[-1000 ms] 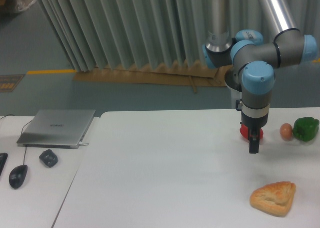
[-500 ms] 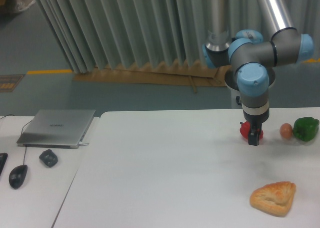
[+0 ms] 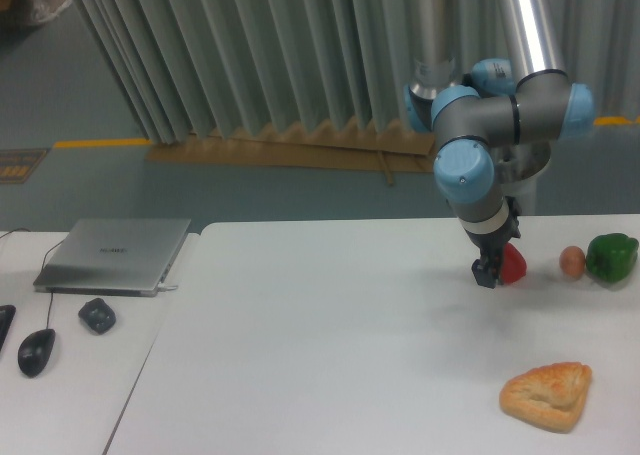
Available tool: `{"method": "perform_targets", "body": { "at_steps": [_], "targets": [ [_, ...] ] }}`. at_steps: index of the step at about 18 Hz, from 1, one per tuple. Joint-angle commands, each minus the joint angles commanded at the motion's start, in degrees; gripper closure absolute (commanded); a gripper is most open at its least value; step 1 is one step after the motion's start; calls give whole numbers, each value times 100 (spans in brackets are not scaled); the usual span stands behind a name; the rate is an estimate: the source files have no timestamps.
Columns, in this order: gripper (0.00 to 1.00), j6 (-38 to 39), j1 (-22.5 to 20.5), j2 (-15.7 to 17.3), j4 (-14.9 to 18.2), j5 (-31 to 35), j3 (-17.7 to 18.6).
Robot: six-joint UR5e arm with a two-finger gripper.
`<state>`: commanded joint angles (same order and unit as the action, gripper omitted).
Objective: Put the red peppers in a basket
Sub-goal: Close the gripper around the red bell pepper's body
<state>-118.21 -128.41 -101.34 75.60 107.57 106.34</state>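
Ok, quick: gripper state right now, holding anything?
Gripper: right beside the red pepper, but whether its fingers are open or shut on it cannot be told.

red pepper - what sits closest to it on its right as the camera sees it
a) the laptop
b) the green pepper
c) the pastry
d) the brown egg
d: in the camera view the brown egg lies just right of the red pepper, with the green pepper farther right beyond the egg, the pastry nearer the camera, and the laptop far to the left.
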Motion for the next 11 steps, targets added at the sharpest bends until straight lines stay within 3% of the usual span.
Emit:
{"method": "perform_targets", "body": {
  "at_steps": [11],
  "targets": [
    [0, 88, 70, 9, -124, 361, 273]
  ]
}}
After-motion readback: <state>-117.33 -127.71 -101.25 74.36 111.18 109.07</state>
